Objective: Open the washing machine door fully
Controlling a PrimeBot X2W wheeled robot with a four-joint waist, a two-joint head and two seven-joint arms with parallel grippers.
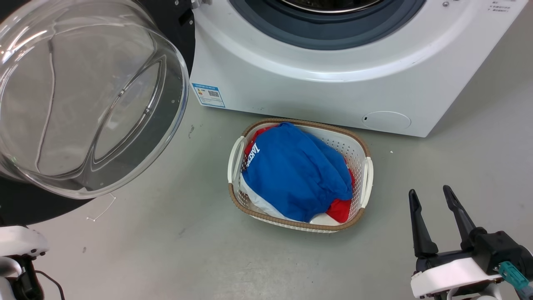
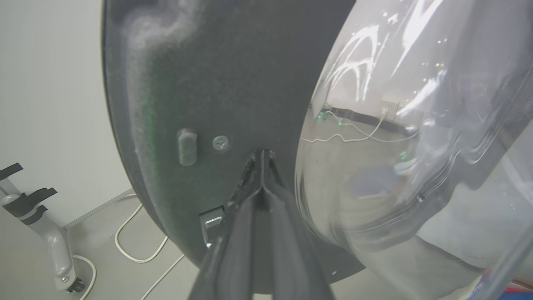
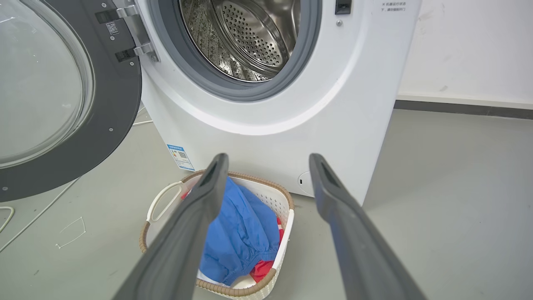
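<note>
The washing machine door (image 1: 83, 96) hangs swung wide, left of the washing machine (image 1: 333, 91). Our left gripper (image 2: 262, 155) has its jaws pressed together, tips at the door's dark ring. Our right gripper (image 1: 429, 190), near right, holds its jaws spread, empty.

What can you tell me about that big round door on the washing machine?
The door stands wide open on the robot's left, hung from the machine by metal hinges, inner side showing. A wide dark matte-looking ring surrounds a clear bulging glass bowl with bright reflections. The ring carries small screws and a metal latch. The left fingers, closed together, appear to press their tips against the ring beside the bowl.
</note>
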